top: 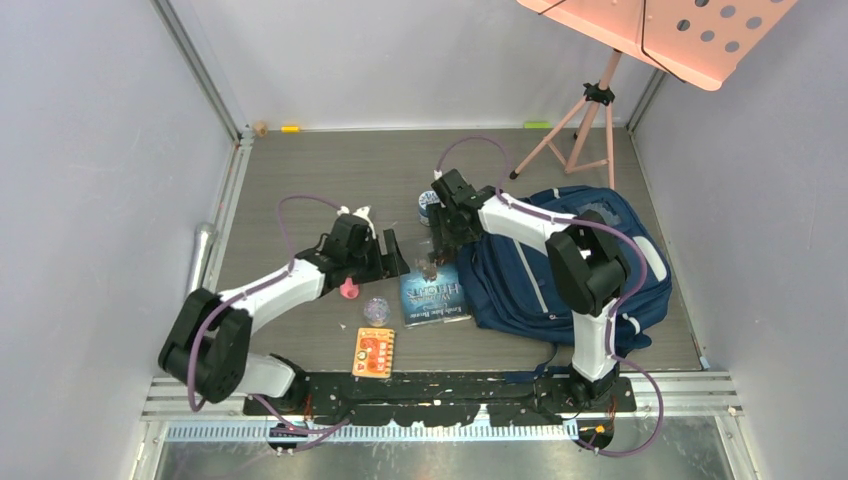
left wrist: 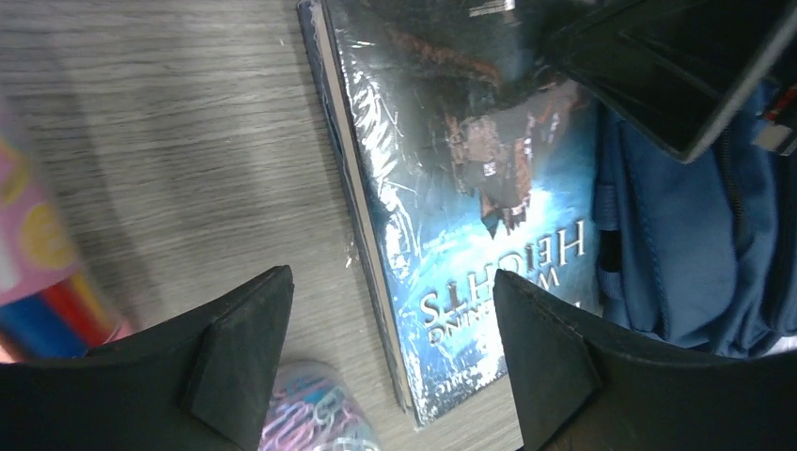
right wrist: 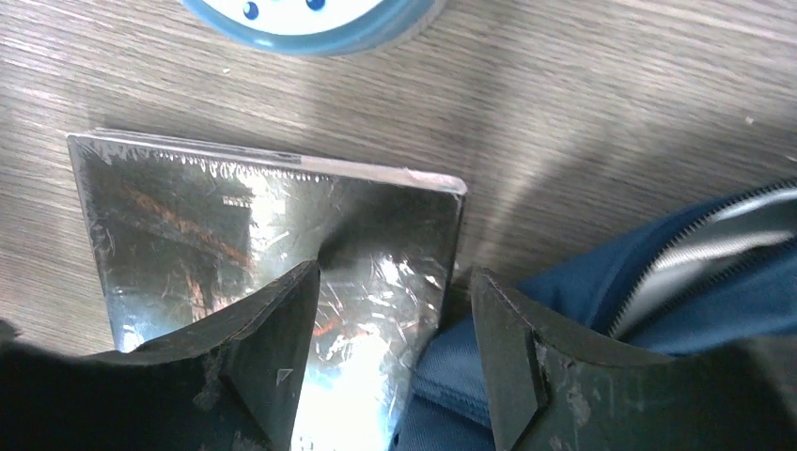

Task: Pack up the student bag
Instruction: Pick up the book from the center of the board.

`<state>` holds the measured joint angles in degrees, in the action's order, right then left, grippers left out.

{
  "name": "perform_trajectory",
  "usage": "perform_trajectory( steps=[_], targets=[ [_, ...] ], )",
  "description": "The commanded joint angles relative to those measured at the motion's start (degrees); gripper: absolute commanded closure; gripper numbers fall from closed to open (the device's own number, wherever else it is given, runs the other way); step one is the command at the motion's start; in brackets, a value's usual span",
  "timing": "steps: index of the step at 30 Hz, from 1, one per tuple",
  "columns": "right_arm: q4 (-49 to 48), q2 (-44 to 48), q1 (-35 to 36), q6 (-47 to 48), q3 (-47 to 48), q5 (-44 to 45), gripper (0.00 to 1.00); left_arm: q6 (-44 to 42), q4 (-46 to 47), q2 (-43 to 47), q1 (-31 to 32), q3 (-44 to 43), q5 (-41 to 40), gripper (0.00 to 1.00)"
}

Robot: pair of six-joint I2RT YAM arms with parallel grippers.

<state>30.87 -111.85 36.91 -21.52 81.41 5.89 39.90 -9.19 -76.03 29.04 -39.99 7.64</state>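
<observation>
The student bag [top: 545,270] is a navy backpack lying flat at the right of the table, also seen as blue fabric [left wrist: 686,254] and with a pale zip stripe [right wrist: 658,272]. A glossy blue book [top: 433,295] lies against its left side. My left gripper [top: 393,255] is open above the book's spine edge [left wrist: 362,235], one finger [left wrist: 244,348] over bare table and the other over the cover. My right gripper [top: 438,245] is open over the book's far corner [right wrist: 235,216]. Its fingers [right wrist: 282,348] straddle the book's edge where it meets the bag, holding nothing.
A clear jar of paper clips [top: 376,311], a pink object [top: 348,290] and an orange card [top: 374,352] lie left of the book. A round blue-and-white item [top: 428,205] sits behind it. A pink music stand [top: 590,110] stands at the back right.
</observation>
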Motion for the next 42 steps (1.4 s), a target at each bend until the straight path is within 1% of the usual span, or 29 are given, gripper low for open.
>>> perform_trajectory(
  steps=[1, 4, 7, 11, 14, 18, 20, 23, 27, 31, 33, 34, 35, 38, 40, 41, 42],
  targets=[
    [-4.69, -2.07, -1.05, 2.19, 0.20, -4.92, 0.35, 2.41, 7.66, -5.88, 0.40, -0.62, 2.60, 0.23],
    [-5.19, -3.06, -1.50, 2.41, 0.29, -8.07, 0.38, 3.70, 8.87, -9.70, 0.45, -0.79, 3.30, 0.28],
    [-4.76, -3.84, -1.58, 1.04, -0.02, -9.66, 0.39, 4.88, 8.84, -12.23, 0.56, -0.84, 3.06, 0.29],
    [-6.04, -3.69, -1.57, -2.91, -2.53, -12.29, 0.41, 7.19, 14.13, -14.89, 0.58, 0.68, 4.85, 0.29],
    [-7.30, -3.56, -1.51, -5.76, -4.32, -14.48, 0.45, 9.78, 19.19, -17.48, 0.99, 1.56, 7.20, 0.30],
    [-9.64, -3.40, -0.94, -9.62, -6.42, -17.13, 0.49, 10.46, 22.28, -18.14, 1.87, 0.37, 7.26, 0.31],
    [-9.56, -3.52, -0.47, -10.32, -6.62, -17.15, 0.50, 10.67, 23.37, -17.42, 1.94, -0.46, 7.06, 0.34],
    [-9.33, -3.42, -0.05, -11.21, -6.82, -16.68, 0.52, 10.99, 23.87, -15.00, 2.11, -1.54, 5.77, 0.40],
    [-9.31, -3.01, 0.20, -12.23, -7.21, -16.41, 0.53, 11.25, 23.78, -10.32, 2.34, -2.02, 3.66, 0.53],
    [-9.33, -2.93, 0.71, -12.76, -7.18, -16.26, 0.54, 11.01, 22.46, -7.37, 2.34, -1.83, 2.45, 0.62],
    [-9.33, -2.87, 0.98, -13.10, -7.24, -16.12, 0.55, 11.26, 22.56, -6.63, 2.34, -1.19, 2.19, 0.65],
    [-9.51, -2.81, 1.11, -13.35, -7.30, -16.20, 0.55, 11.45, 22.75, -6.26, 2.34, -0.81, 2.01, 0.69],
    [-9.60, -2.78, 1.22, -13.65, -7.35, -16.28, 0.55, 11.63, 22.87, -5.83, 2.33, -0.58, 1.88, 0.78],
    [-9.94, -2.36, 1.71, -13.93, -7.71, -16.16, 0.55, 11.69, 23.04, -4.74, 2.34, -0.27, 1.43, 0.88],
    [-9.97, -2.09, 1.84, -14.09, -7.96, -15.82, 0.56, 11.61, 22.35, -3.86, 2.34, -0.33, 0.98, 0.98],
    [-9.96, -1.73, 1.85, -14.02, -8.03, -15.73, 0.56, 11.60, 21.91, -3.21, 2.34, -0.31, 0.65, 1.00],
    [-10.05, -1.50, 1.85, -13.91, -8.31, -15.56, 0.56, 11.60, 21.73, -2.35, 2.34, -0.16, 0.28, 1.00]
  ],
)
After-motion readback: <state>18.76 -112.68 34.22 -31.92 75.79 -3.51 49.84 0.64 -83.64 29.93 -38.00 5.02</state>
